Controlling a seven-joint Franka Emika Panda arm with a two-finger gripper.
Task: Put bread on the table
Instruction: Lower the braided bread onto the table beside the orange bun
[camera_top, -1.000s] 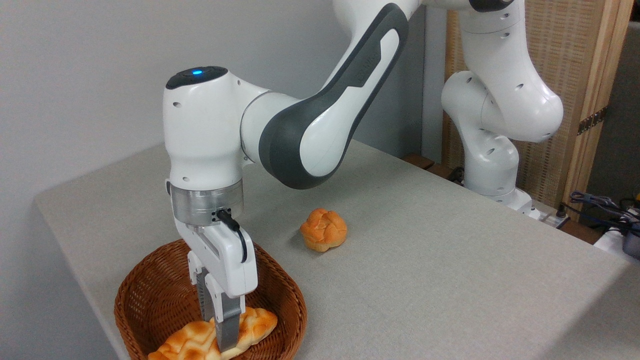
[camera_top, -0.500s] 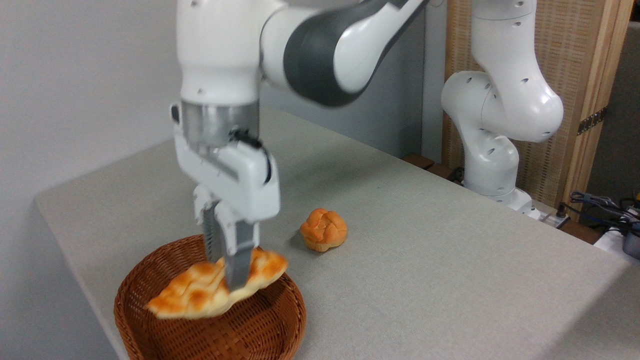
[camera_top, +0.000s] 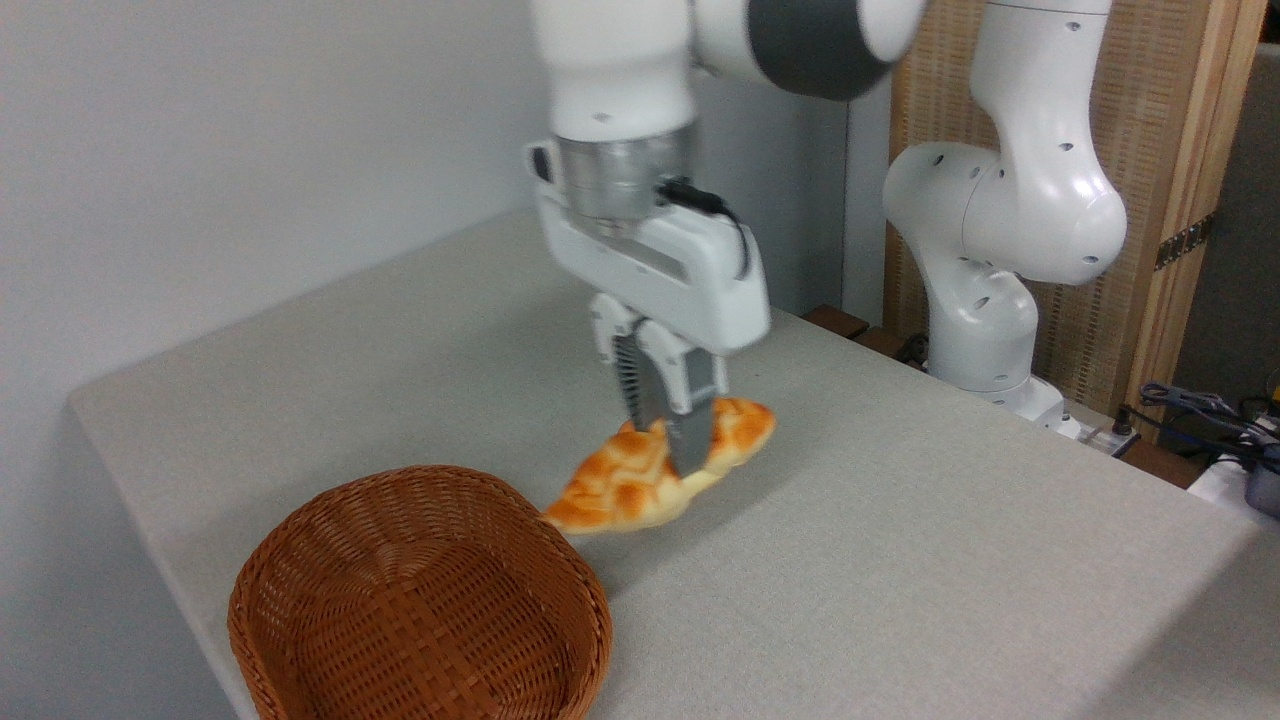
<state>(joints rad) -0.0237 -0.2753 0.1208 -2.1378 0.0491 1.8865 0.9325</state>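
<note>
The wicker basket (camera_top: 420, 600) sits at the near left of the tabletop (camera_top: 900, 560). Right of and behind it, the braided loaf (camera_top: 655, 470) hangs above the tabletop between the jaws.

Arm (camera_top: 1000, 200) arched over from right; wrist vertical; jaws pointing down, clamped on bread (camera_top: 655, 470).

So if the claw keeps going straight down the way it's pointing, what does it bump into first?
Probably the table. The claw points down, shut on the bread, so the loaf would likely touch the grey top first. A round bun may sit hidden behind the loaf; the picture doesn't show it, and depth is hard to judge.
</note>
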